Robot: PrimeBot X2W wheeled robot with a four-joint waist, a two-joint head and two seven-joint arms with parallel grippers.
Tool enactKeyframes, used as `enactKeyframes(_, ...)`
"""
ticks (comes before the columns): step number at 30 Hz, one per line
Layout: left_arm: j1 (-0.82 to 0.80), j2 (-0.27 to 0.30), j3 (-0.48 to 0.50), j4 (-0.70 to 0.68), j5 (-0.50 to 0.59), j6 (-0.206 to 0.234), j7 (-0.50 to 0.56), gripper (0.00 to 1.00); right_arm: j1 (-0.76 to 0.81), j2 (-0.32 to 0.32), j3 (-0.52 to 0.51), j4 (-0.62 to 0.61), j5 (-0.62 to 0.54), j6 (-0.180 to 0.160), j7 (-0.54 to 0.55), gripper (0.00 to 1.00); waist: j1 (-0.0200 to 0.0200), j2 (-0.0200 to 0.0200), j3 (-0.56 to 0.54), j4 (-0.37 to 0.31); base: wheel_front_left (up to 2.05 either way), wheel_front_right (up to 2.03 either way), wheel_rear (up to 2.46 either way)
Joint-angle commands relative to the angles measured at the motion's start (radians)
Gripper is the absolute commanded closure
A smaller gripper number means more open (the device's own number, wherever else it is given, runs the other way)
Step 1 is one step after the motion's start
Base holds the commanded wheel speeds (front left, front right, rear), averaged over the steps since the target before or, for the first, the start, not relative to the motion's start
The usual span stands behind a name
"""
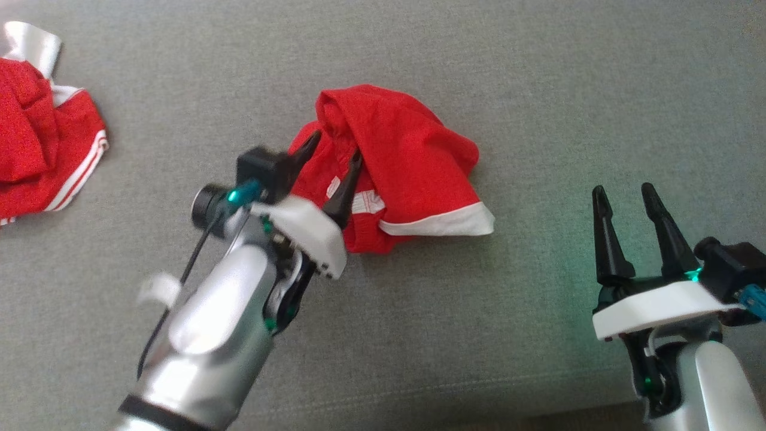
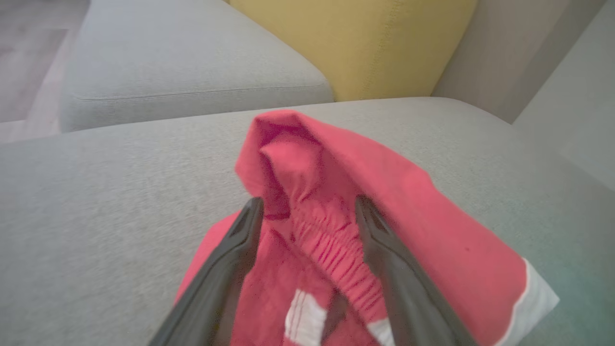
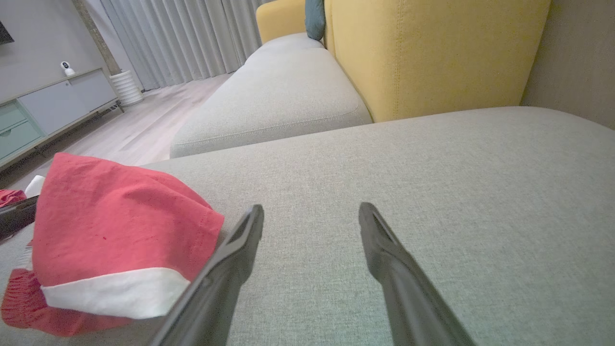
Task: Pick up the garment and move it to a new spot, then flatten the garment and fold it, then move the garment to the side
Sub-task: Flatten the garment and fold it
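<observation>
A crumpled red garment (image 1: 407, 161) with a white hem lies bunched on the grey sofa cushion (image 1: 538, 90) in the middle of the head view. My left gripper (image 1: 334, 149) is open and hangs over the garment's left edge, its fingers straddling the elastic waistband (image 2: 331, 250). In the left wrist view the red garment (image 2: 384, 192) rises in a hump between and beyond the fingers. My right gripper (image 1: 625, 194) stands open at the lower right, apart from the cloth, with bare cushion between its fingers. The right wrist view has the garment (image 3: 115, 226) at its left.
A second red garment with white stripes (image 1: 42, 143) lies at the far left of the cushion. A yellow backrest (image 3: 432, 53) stands behind the seat, and another grey seat cushion (image 3: 278, 91) extends beyond. A floor with a cabinet (image 3: 43, 110) is farther off.
</observation>
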Motion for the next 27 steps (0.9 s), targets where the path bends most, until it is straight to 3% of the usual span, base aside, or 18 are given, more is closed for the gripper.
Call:
enactKeyframes(1,0.024,0.045,0.036,-0.060,0.013,0.028,-0.031,0.00,-0.009,-0.006,0.019,-0.041,-0.013,0.004,0.005,0.00,0.0000,0.0000,-0.013,0.010,0.00,0.00,0.00)
enactKeyframes(7,0.156,0.111,0.107,-0.218,0.034,0.149,-0.104,0.00,0.007,-0.006,0.012,-0.063,-0.035,0.004,0.024,0.00,0.0000,0.0000,-0.048,0.036,0.00,0.00,0.00)
enactKeyframes(12,0.263,0.153,0.186,-0.377,0.057,0.216,-0.125,0.00,0.020,-0.006,0.005,-0.085,-0.051,0.004,0.042,0.00,0.0000,0.0000,-0.076,0.055,0.00,0.00,0.00)
enactKeyframes(19,0.374,0.184,0.241,-0.498,0.100,0.240,-0.127,0.00,0.043,-0.006,0.007,-0.104,-0.061,0.004,0.064,0.00,0.0000,0.0000,-0.108,0.064,0.00,0.00,0.00)
enactKeyframes(27,0.438,0.185,0.268,-0.535,0.132,0.251,-0.127,0.00,0.059,-0.006,0.009,-0.126,-0.065,0.004,0.081,0.00,0.0000,0.0000,-0.119,0.070,0.00,0.00,0.00)
